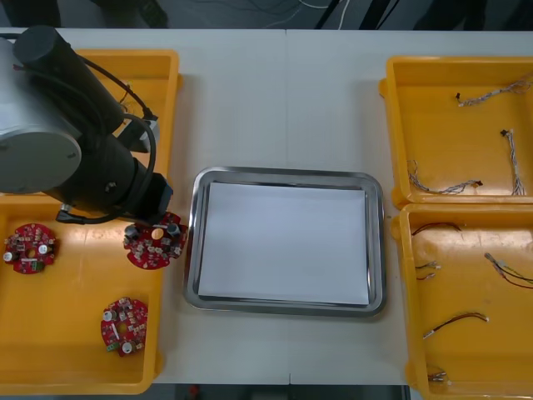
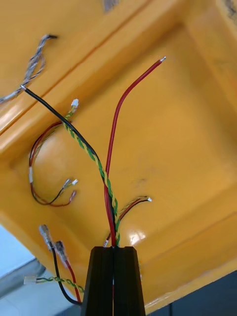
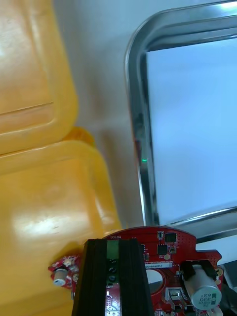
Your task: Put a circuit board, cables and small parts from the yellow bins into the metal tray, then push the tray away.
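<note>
Light table [image 1: 275, 108], metal tray [image 1: 287, 174] mid-frame, white inside | we see the left gripper [image 3: 112, 261] pinched narrowly on a red circuit board [image 1: 155, 243] at the right edge of the lower-left yellow bin [image 1: 50, 350], just beside the tray's left rim | right gripper [image 2: 113, 256] clamped tight on a cable bundle [image 2: 105, 192] over another yellow bin [image 2: 187, 148]

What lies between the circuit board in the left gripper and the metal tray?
In the front view: the wall of the yellow bin and a thin strip of table, between the circuit board in the left gripper and the metal tray.
</note>
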Available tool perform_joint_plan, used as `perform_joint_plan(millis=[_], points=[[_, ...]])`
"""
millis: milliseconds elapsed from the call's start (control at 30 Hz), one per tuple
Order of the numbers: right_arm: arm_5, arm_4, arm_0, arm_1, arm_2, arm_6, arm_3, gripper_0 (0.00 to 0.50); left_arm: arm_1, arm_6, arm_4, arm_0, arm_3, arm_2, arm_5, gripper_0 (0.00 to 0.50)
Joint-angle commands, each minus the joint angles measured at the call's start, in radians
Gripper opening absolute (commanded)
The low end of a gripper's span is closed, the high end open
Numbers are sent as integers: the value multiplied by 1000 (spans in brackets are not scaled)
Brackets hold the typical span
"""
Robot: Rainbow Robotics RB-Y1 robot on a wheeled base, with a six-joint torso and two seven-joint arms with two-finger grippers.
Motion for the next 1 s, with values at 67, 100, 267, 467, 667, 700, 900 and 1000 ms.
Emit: perform_joint_plan(millis=[67, 100, 267, 467, 667, 700, 900, 1000], points=[[9, -123, -82, -120, -35, 125, -23, 0, -52, 94, -57, -73, -19, -98, -50, 0], [9, -137, -86, -129, -33, 135, -23, 0, -53, 95, -62, -76, -19, -110, -58, 0], [10, -221, -142, -160, -15, 230, -6, 0, -70, 112, -94, -105, 9, -188, -110, 0], [29, -246, -226, -174, 65, 327, 12, 0, -98, 132, -135, -145, 53, -280, -162, 0], [32, -228, -361, -175, 226, 347, 12, 0, -133, 153, -180, -182, 117, -369, -242, 0], [32, -220, -376, -174, 252, 349, 12, 0, -138, 156, -186, -188, 128, -383, -253, 0], [32, -188, -438, -172, 378, 372, 6, 0, -154, 173, -216, -202, 174, -448, -300, 0], [32, -169, -461, -172, 428, 387, -4, 0, -156, 181, -229, -203, 183, -475, -319, 0]])
